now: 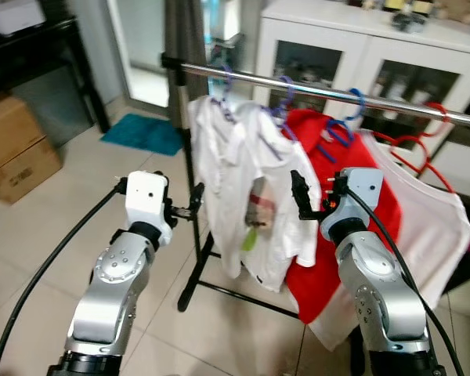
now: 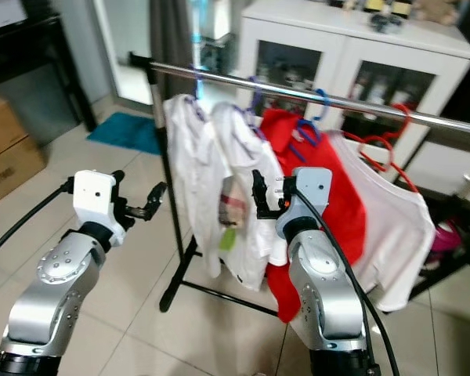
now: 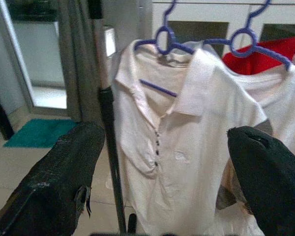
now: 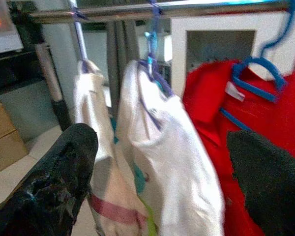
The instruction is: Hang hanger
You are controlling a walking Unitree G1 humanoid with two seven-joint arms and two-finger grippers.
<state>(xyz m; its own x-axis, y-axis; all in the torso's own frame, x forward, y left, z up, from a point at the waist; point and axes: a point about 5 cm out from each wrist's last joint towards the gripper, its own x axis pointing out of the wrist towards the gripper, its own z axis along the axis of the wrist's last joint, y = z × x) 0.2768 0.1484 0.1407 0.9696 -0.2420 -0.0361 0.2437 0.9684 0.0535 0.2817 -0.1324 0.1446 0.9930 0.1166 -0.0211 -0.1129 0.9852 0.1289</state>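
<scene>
Purple hanger (image 3: 169, 42) carrying white polo shirt (image 3: 182, 142), hooked on rail (image 1: 313, 88), directly ahead of open left gripper (image 3: 162, 196).

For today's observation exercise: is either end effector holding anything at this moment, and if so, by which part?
Nothing is held. The left end effector and right end effector are both open and empty, raised in front of the shirts on the rail.

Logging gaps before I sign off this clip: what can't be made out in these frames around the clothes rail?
- Rail: its far right end is cut off by the edge of the left eye view.
- White printed shirt: the print is too blurred to read, and the right hand covers part of it.
- Red shirt: its lower part sits behind the right arm in both eye views.
- Rack foot: its right side is hidden by clothes.
</scene>
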